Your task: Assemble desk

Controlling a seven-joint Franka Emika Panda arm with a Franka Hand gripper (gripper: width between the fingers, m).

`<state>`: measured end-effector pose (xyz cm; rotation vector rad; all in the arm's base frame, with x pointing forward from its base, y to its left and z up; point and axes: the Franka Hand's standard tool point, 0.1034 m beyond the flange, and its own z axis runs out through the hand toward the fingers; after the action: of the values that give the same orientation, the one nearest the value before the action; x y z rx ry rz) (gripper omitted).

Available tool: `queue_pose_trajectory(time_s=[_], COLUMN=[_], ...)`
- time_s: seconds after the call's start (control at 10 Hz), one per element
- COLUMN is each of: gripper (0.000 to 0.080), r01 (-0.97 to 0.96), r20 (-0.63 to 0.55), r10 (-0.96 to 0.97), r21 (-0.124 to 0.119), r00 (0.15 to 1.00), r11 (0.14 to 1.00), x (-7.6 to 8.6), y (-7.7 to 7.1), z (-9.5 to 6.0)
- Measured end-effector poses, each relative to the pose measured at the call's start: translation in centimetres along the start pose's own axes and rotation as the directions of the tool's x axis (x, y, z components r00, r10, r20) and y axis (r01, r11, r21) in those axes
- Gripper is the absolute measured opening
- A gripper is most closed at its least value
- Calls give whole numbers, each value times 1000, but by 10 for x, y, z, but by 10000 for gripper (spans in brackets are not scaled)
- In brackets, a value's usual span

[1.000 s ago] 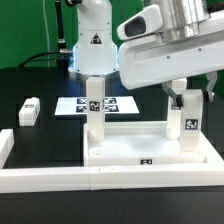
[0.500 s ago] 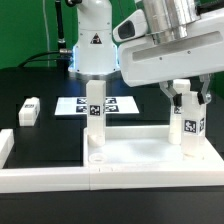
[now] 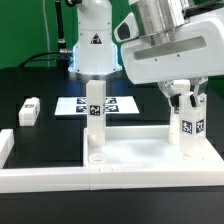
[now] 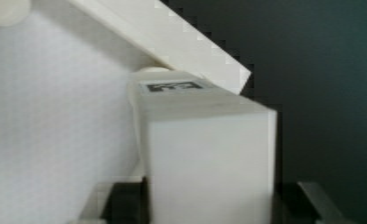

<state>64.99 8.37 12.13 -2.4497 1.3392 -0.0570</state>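
**Exterior view.** The arm's two-finger gripper is seen pinched onto an upright white plastic block leg, with one finger on each side face and the square tag turned to the camera. The leg's long axis is held vertical, directly beneath the gripper. Its foot is set at the near corner, on the exterior view's right, of the wide white rimmed tabletop panel. This panel lies flat inside the long white L-shaped border rail. Whether the foot is fully seated cannot be told. A second white leg is noted upright at the opposite far corner. A third small white leg lies loose on the black table, well apart.

**Wrist view.** The held leg is flanked by dark fingertips, with the panel's pale surface close behind. The coming move is judged to run along, or about, that vertical axis.
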Motion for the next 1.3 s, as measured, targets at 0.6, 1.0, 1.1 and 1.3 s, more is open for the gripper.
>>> queue_pose_trajectory(time_s=[0.6, 1.0, 1.1, 1.3], gripper=[631, 649, 649, 649], r01=[558, 864, 929, 995], r20=[69, 94, 112, 140], r10=[-555, -858, -922, -985], r21=[-36, -55, -58, -16], r00=[829, 504, 370, 98], r11=[829, 501, 366, 97], x=[-29, -30, -30, -21], y=[-5, -3, -8, -2], z=[1, 4, 5, 12])
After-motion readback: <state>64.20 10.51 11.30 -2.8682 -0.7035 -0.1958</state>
